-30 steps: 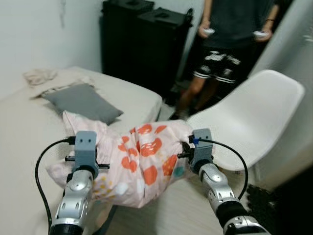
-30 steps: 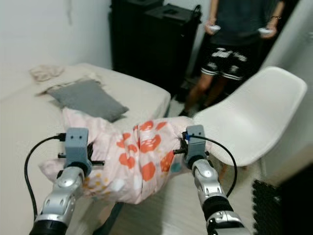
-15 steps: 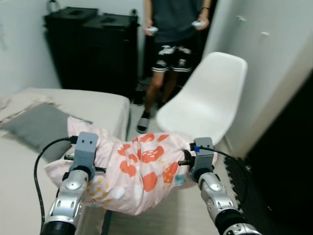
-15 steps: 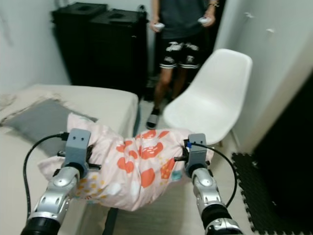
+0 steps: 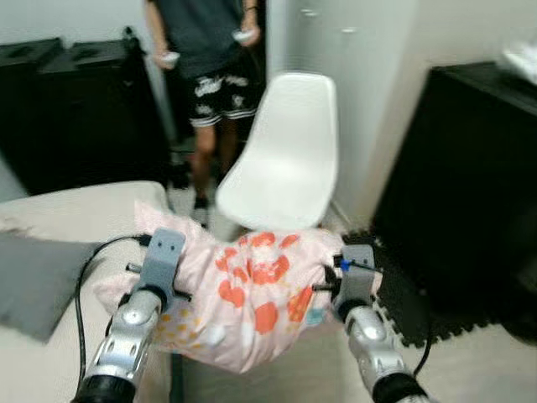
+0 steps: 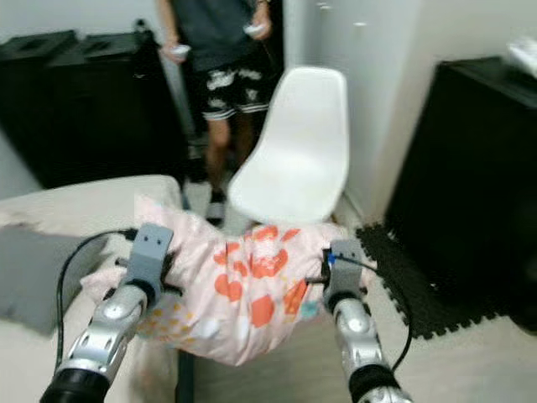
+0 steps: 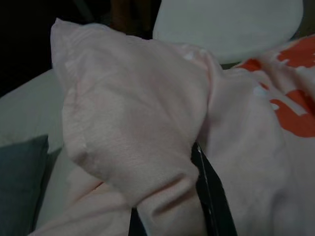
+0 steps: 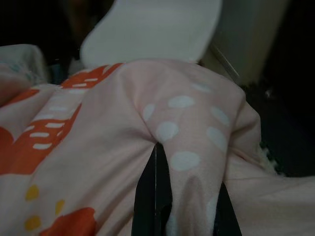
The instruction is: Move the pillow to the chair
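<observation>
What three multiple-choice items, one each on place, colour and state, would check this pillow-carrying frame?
1. Where is the white chair?
A. Straight ahead, beyond the pillow
B. On the bed
C. Behind the person

2. What colour are the pillow's large blotches?
A. Blue
B. Orange-red
C. Green

3. How is the pillow held?
A. Lying on the chair seat
B. Lying flat on the bed
C. Gripped at both ends, off the bed

Answers: 1 A, the chair stands past the pillow. 2 B, orange-red patches on pink cloth. 3 C, left gripper and right gripper each pinch an end.

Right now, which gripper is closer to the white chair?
Right. The right gripper holds the pillow end just below the chair seat; the left gripper grips the end over the bed.
</observation>
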Controlling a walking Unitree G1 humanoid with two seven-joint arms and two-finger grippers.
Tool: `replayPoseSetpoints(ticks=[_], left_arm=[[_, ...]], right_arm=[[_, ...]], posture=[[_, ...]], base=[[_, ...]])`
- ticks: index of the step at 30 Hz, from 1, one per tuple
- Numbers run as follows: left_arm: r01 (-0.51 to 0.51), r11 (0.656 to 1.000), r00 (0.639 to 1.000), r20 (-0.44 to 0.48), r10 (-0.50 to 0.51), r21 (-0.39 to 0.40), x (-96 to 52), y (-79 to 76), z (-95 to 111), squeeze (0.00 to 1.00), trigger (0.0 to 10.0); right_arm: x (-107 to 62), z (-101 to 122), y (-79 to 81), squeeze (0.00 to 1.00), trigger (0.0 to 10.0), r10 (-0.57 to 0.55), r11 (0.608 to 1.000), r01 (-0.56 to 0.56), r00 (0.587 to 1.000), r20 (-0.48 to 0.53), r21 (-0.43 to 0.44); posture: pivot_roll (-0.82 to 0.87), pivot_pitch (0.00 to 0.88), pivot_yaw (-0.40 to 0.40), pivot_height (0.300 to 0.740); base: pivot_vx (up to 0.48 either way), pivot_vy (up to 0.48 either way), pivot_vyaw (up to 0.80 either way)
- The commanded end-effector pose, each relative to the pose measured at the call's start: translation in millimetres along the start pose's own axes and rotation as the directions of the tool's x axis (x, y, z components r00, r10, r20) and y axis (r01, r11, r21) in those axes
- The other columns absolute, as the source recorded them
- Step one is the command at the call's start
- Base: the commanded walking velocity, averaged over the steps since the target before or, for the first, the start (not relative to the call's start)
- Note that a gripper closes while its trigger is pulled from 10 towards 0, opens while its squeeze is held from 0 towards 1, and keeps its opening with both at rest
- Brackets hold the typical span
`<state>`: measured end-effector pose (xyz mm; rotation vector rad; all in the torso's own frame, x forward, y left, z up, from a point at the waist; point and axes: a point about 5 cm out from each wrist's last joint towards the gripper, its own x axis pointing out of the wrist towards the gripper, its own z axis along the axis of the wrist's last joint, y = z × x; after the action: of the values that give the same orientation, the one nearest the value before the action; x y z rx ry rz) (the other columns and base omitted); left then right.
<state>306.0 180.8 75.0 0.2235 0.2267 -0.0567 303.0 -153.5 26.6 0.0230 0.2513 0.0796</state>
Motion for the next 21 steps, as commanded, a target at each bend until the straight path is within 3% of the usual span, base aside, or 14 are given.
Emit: replayPoseSetpoints(ticks=[1,21], left_arm=[[-0.005,1.0,0.999,0.044,0.006,-0.019,2.8,-2.7,9.0,0.0,10.0],[-0.029,0.999,0.999,0.044,0.031,-0.044,5.8,-12.5,8.2,0.0,10.0]], right_arm=[[2.5,9.8,7.3,0.0,10.0,0.033,0.999,-0.033,0.998,0.052,-0.013],[11.1,23.1,0.1,0.0,10.0,-0.003,1.0,0.003,0.998,0.063,-0.013]], posture=[[0.02,0.04,0.08,0.74],[0.01,0.029,0.037,0.74]], base=[[0.0,0.0,-0.8],[0.0,0.0,-0.8]])
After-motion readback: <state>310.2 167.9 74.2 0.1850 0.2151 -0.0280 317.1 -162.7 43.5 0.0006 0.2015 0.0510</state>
